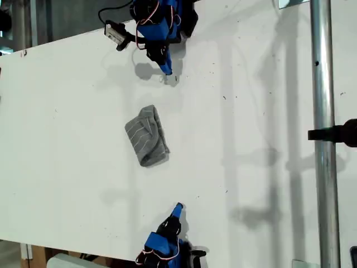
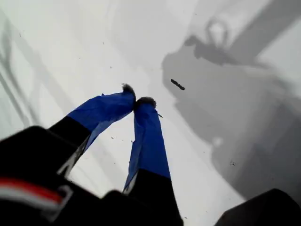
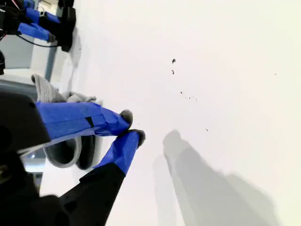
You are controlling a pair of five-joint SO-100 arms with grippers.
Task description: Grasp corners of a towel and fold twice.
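The white table is bearing the towel, which is lying folded into a small, rough rectangle near the middle, between the two arms and well apart from both. It is looking soft, light and limp, likely sagging and slipping if pinched through too few layers. The first gripper is hanging over bare table with its fingertips pressed together on nothing. The second gripper is likewise closed and empty. The corners are hiding in the folds; an exposed outer edge seems the best hold.
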